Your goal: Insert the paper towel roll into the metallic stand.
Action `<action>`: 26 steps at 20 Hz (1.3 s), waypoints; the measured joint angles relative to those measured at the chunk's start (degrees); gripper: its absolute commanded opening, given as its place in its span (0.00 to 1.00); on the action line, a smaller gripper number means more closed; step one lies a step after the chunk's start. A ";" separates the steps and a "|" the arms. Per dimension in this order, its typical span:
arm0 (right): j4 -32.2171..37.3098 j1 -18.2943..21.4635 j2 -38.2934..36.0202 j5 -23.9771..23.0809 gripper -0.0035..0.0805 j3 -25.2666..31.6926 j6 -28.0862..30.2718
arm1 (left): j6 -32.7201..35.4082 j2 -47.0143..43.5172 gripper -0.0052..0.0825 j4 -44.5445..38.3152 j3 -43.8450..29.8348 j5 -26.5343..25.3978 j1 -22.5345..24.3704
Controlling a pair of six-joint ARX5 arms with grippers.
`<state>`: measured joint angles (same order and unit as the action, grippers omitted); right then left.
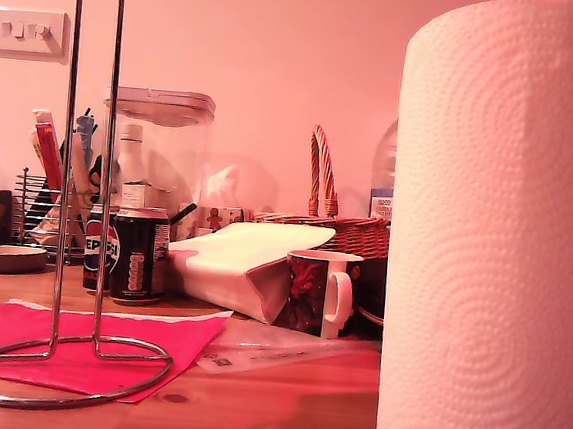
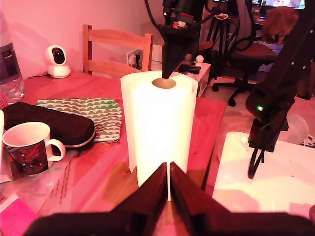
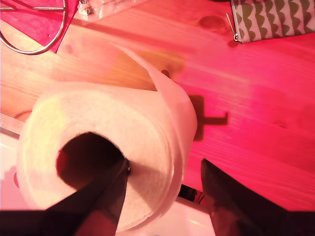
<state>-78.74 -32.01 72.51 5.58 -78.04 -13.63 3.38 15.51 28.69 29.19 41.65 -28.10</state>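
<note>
Here the roll (image 1: pixel 495 243) stands upright on the table at the exterior view's right, light but soft, so we'd grip through its core as our second gripper (image 3: pixel 167 189) does, fingers spread astride the wall; our first gripper (image 2: pixel 169 189), pressed together, shows only in its wrist view, the stand's (image 1: pixel 86 157) loop only in the exterior.

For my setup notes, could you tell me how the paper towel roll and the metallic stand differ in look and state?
The paper towel roll is a thick, solid white cylinder; the metallic stand is a thin chrome wire loop on a ring base. My second gripper has one finger in the roll's core; the stand is untouched. Both stand upright on the wooden table.
</note>
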 measured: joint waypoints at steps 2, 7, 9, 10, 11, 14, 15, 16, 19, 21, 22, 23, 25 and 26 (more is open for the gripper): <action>0.02 -0.33 0.00 0.07 0.55 0.00 0.00 | 0.00 0.00 0.04 0.00 0.00 -0.13 0.00; -0.07 -2.67 1.20 0.31 0.55 0.02 0.00 | 0.00 0.00 0.04 0.00 0.00 -0.17 0.00; 0.00 -3.21 2.97 0.35 0.55 0.04 0.00 | 0.00 0.00 0.04 0.02 0.00 -0.17 0.00; 0.02 -3.34 3.39 0.33 0.55 0.17 0.00 | 0.00 0.00 0.04 0.02 0.00 -0.17 0.00; -0.02 -3.37 3.48 0.33 0.55 0.22 0.00 | 0.02 0.00 0.04 0.02 0.00 -0.17 0.00; -0.02 -3.34 3.48 0.15 0.42 0.22 0.00 | 0.00 0.00 0.04 0.04 0.00 -0.17 0.00; -0.02 -3.34 3.48 -0.09 0.33 0.22 0.00 | 0.00 0.00 0.04 0.02 0.00 -0.17 0.00; -0.02 -3.34 3.48 -0.11 0.23 0.22 0.00 | 0.00 0.00 0.04 0.04 0.00 -0.17 0.00; 0.00 -3.34 3.48 -0.17 0.02 0.22 0.22 | 0.00 0.00 0.04 0.04 0.00 -0.17 0.00; -0.02 -3.34 3.48 -0.22 0.03 0.22 1.31 | 0.00 0.00 0.04 0.04 0.00 -0.35 0.00; -0.07 -3.34 3.48 -0.42 0.03 0.22 1.51 | 0.00 0.00 0.04 0.04 0.00 -1.29 0.00; -0.07 -3.34 3.48 -0.42 0.03 0.22 1.70 | 0.00 0.02 0.04 0.09 0.00 -2.29 0.00; -0.04 -3.34 3.48 -0.39 0.03 0.22 1.73 | 0.02 0.00 0.04 0.07 0.00 -3.93 0.00; -0.04 -3.34 3.48 -0.39 0.03 0.20 1.73 | -0.20 0.00 0.04 0.17 0.00 -6.23 0.00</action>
<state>-78.78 -35.35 75.99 5.19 -77.84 -11.90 3.18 15.51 28.86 29.19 35.42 -28.10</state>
